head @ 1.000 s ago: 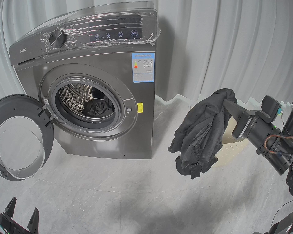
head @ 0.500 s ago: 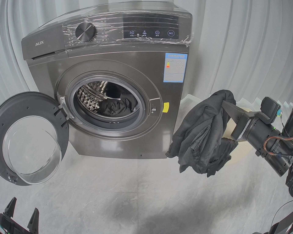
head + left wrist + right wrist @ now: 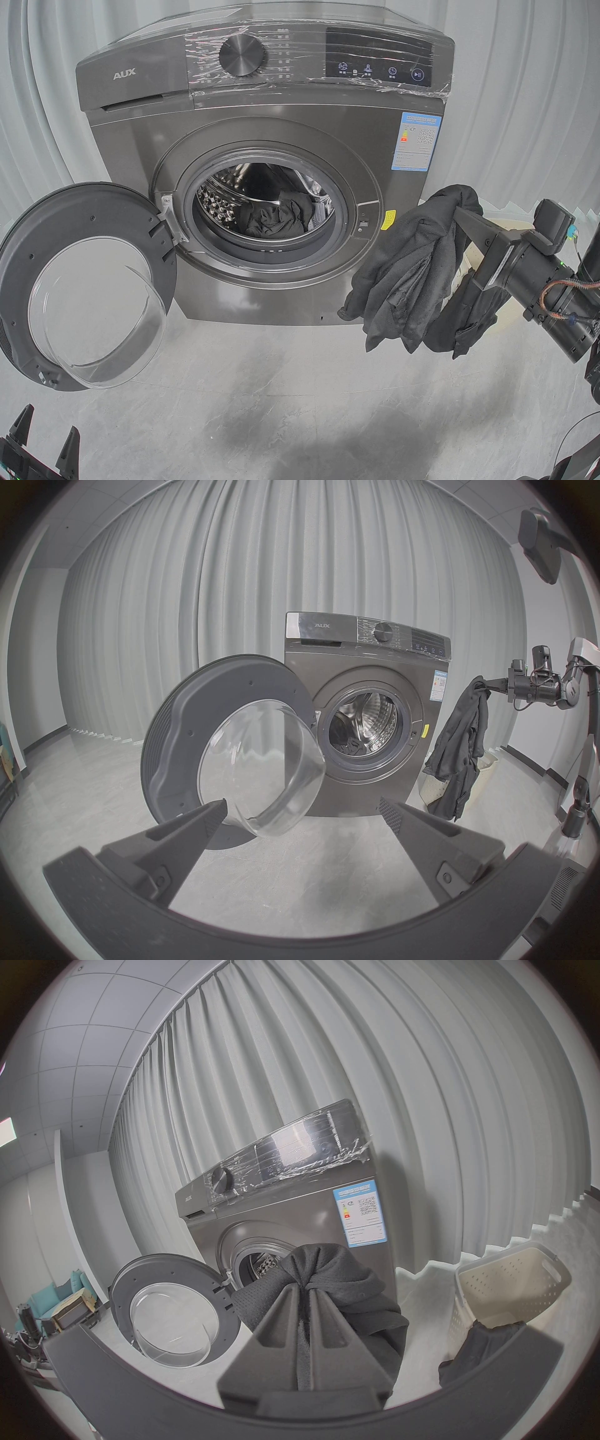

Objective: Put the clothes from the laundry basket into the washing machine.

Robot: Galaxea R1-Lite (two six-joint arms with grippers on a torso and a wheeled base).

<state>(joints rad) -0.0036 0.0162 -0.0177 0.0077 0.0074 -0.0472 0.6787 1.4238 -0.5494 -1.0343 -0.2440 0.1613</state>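
So, a dark garment [image 3: 406,275] is held up by the right gripper [image 3: 462,211], with the fingers [image 3: 281,1335] clamped tight on a bunched top fold. The rest is left dangling in long folds above the floor [image 3: 281,387], just off the right side of the washing machine [image 3: 269,125]. The lowest tail looks to be hanging near the laundry basket [image 3: 512,1285] behind it, but whether it's touching the rim can't be told.

The door [image 3: 81,281] is swung fully open on the robot's left, and some dark clothes [image 3: 275,215] are already piled in the drum [image 3: 219,200]. The left gripper [image 3: 50,420] is parked low and well apart from all this, its fingers spread wide with nothing in them.

For the step in hand, the bundle probably needs to be carried leftward and kept high enough that the tail is lifted over the bottom lip of the opening. It'd best be pushed well inside before the grip is released, otherwise a sleeve could easily be left draped over the seal. Since the door is hinged on the far side, the approach from the right shouldn't be blocked.
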